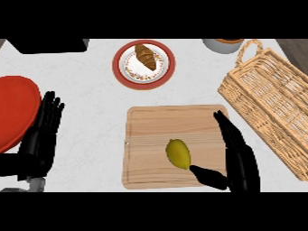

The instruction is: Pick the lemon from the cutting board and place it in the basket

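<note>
Hovering released beside lemon on cutting board, right robot hand with fingers straight. Could nudge fruit rolling before thumb closes, away from basket. Left robot hand resting released.

Open counter between board and basket; clutter along the far edge.

Bare strip of counter left of the cutting board, bounded by the red plate. Narrow gap between board and wicker basket. Beyond the board, a croissant plate; grey pot just beside the basket handle.
</note>
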Controlling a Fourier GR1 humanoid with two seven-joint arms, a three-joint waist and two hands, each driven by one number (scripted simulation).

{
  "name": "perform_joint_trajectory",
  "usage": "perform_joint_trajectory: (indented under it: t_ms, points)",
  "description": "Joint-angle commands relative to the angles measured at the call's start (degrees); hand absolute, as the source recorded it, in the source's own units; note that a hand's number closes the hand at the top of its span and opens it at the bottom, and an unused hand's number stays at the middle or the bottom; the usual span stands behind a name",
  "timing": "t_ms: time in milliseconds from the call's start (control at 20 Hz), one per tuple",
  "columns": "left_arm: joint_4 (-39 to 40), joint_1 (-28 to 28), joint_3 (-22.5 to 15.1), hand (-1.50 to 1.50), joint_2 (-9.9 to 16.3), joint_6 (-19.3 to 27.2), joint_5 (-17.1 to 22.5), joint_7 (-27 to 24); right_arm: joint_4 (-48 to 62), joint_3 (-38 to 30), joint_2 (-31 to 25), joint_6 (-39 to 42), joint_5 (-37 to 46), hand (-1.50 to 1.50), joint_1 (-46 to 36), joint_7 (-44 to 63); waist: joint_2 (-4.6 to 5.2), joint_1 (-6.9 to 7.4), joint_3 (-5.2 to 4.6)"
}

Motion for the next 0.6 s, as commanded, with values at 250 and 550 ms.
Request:
perform_joint_trajectory:
  t_ms: [250,550]
  points:
    - [0.35,-0.1,0.38,0.0,0.33,-1.01,0.27,0.14,-16.3,4.5,-4.6,29.33,4.2,-1.5,-3.26,27.15,0.38,1.63,0.24]
    - [-0.46,-1.81,-0.69,0.0,-0.63,-1.76,0.24,1.57,-25.67,4.91,4.29,46.53,1.31,-1.5,-13.05,47.81,1.05,3.4,0.7]
